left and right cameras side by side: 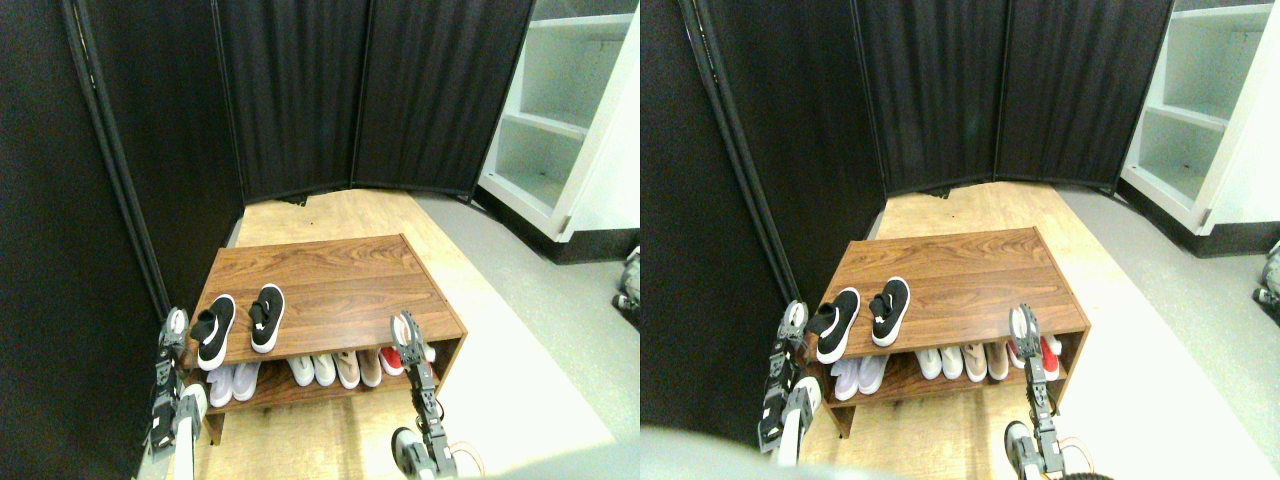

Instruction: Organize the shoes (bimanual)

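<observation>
Two black slip-on shoes with white soles stand side by side on the left front of the wooden rack's top: one shoe (214, 331) at the corner, the other shoe (266, 317) just to its right, both toes pointing toward me. My left gripper (174, 328) is raised just left of the rack's front-left corner, close to the nearer shoe. My right gripper (406, 333) stands at the rack's front-right edge, well away from the shoes. Nothing shows in either gripper.
The wooden shoe rack (340, 270) has a lower shelf holding white shoes (233, 381), beige shoes (357, 368) and a red shoe (391, 360). A black folding screen (300, 100) closes off the back and left. White shelving (560, 110) stands at the far right.
</observation>
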